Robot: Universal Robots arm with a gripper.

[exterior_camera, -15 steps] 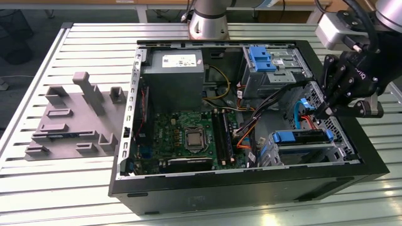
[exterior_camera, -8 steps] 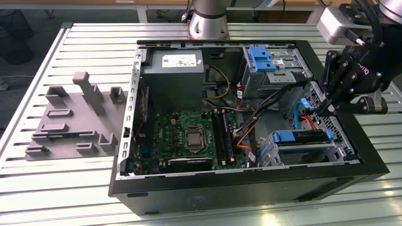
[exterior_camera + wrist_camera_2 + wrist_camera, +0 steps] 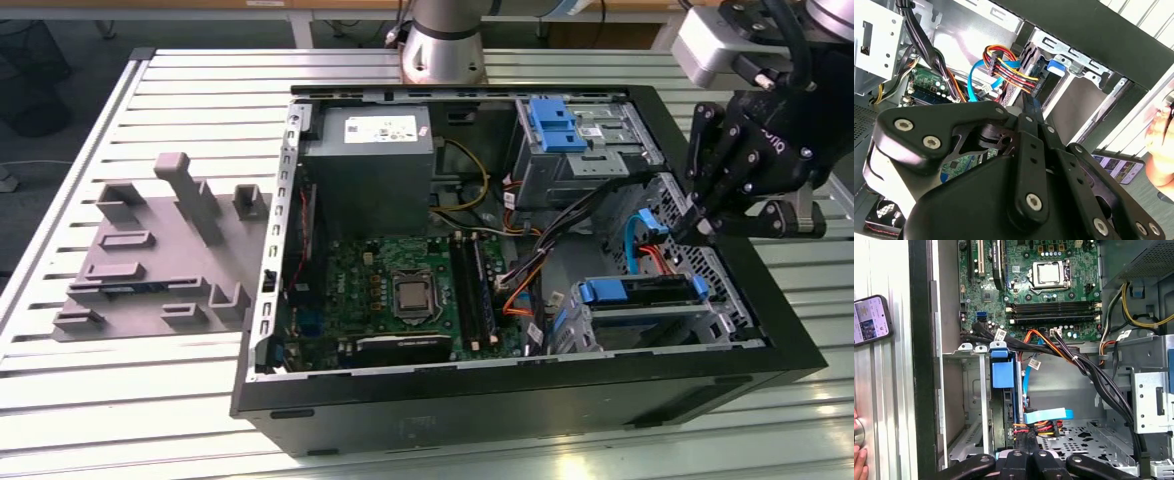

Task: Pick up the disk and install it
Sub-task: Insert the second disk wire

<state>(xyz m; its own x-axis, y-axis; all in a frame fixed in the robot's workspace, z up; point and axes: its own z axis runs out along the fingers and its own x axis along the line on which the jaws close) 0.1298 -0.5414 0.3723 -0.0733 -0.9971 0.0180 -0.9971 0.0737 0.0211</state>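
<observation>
The hand (image 3: 697, 228) hangs inside the open case (image 3: 534, 400), at the exterior view's right, tips down by the lower drive cage (image 3: 627, 325). In the first wrist view its fingers (image 3: 1019, 460) lie pressed together, and I see nothing between them, so I take it as closed and empty. In the second wrist view the tips sit just beside the bundle of red, yellow and orange wires (image 3: 1009, 62) that runs to the cage. I cannot tell whether they touch it.

The disk (image 3: 647, 290) appears to sit in that lower cage, with its blue rail showing on top. In the first wrist view it stands edge-on in the bay, blue tab outward. The wires and a blue ribbon cable (image 3: 1049, 416) end close to it. Whether they are plugged in is hidden.

By my judgement the task is near its end. The disk is out of the hand and in its bay. Only seating or cabling could be left, and the pictures do not settle that.

Further out are the motherboard (image 3: 400, 290), the power supply (image 3: 367, 170) and a bare blue bracket (image 3: 554, 125) in the upper cage. A grey fixture plate (image 3: 160, 250) lies on the counter (image 3: 134, 400) at the exterior view's left. A phone (image 3: 871, 320) with a lit screen rests beside the case, near a person's fingertips (image 3: 858, 460).

The power supply carries a white sticker, but its print is too small to make out.
</observation>
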